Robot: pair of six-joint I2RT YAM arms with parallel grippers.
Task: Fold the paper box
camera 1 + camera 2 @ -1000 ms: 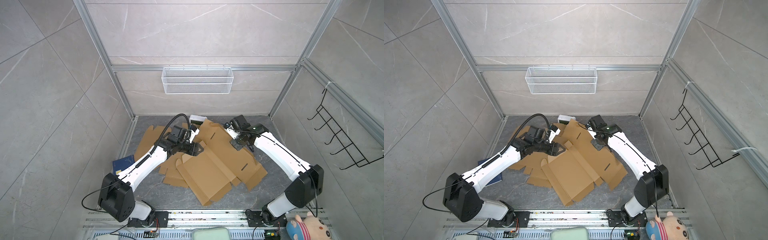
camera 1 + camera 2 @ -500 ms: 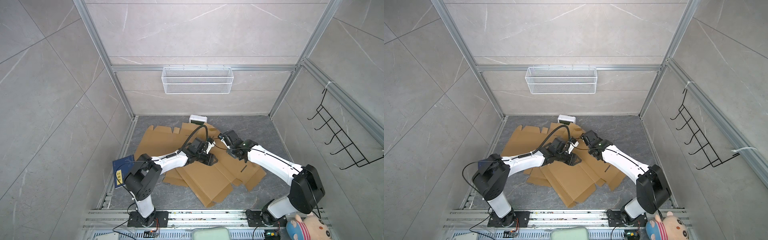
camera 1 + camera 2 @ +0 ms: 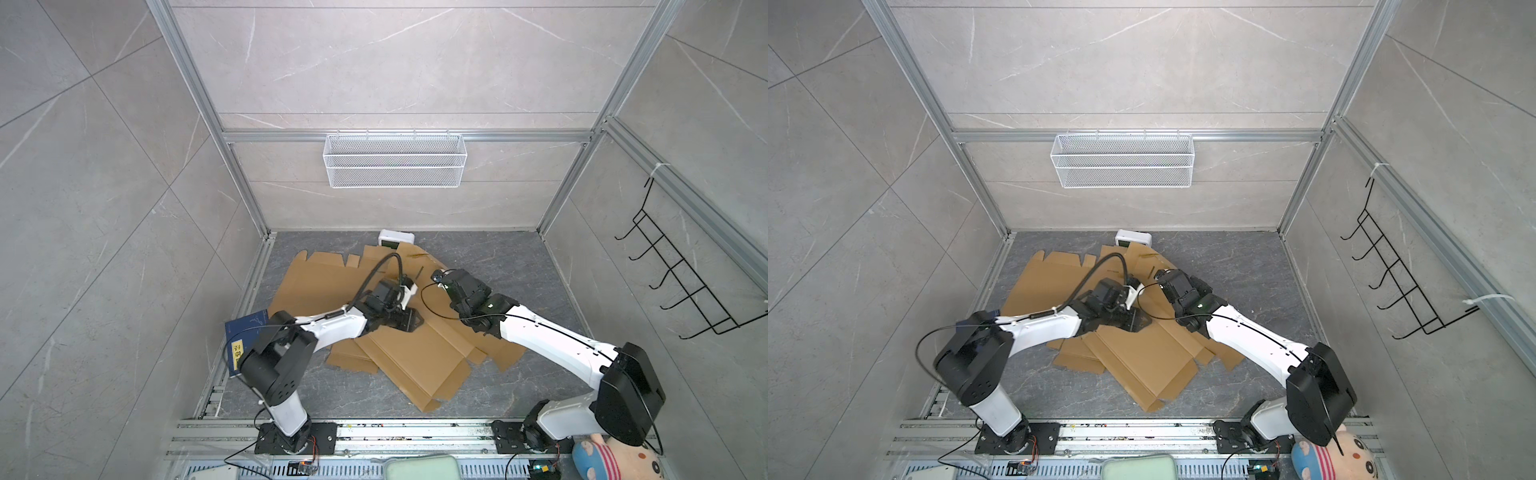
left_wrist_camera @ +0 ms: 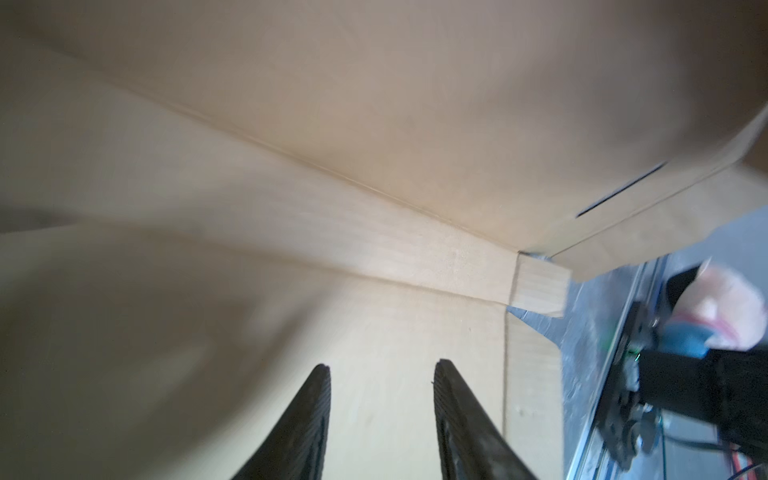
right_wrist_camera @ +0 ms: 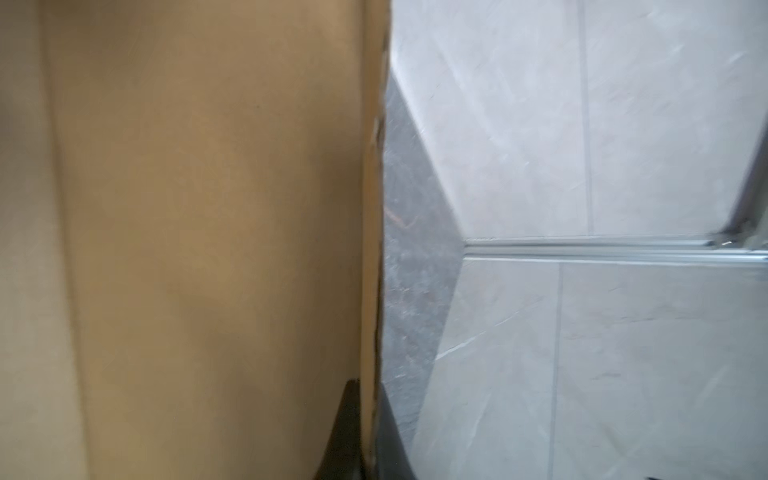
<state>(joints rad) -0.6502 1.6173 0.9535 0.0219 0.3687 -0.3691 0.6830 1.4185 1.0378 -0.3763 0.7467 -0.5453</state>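
Note:
The paper box (image 3: 415, 357) is a brown cardboard sheet with creases and flaps, partly raised off the grey floor in both top views (image 3: 1142, 361). My left gripper (image 3: 409, 322) (image 3: 1133, 322) hovers low over its upper panel. In the left wrist view the left gripper (image 4: 380, 368) is open, with bare cardboard (image 4: 374, 187) behind the fingers (image 4: 320, 399) and nothing between them. My right gripper (image 3: 436, 276) (image 3: 1158, 276) is at the sheet's far edge. In the right wrist view the right gripper (image 5: 368, 382) is shut on that thin cardboard edge (image 5: 370, 249).
More flat cardboard sheets (image 3: 316, 278) lie under and to the left. A white device (image 3: 397, 239) sits by the back wall and a blue book (image 3: 245, 336) by the left rail. A wire basket (image 3: 395, 160) and black hooks (image 3: 681, 282) hang on the walls. A plush toy (image 3: 611, 459) sits at front right.
The left arm has come down toward the middle and the cardboard is still partly raised. The left jaws have narrowed a little. The right gripper has kept its hold.

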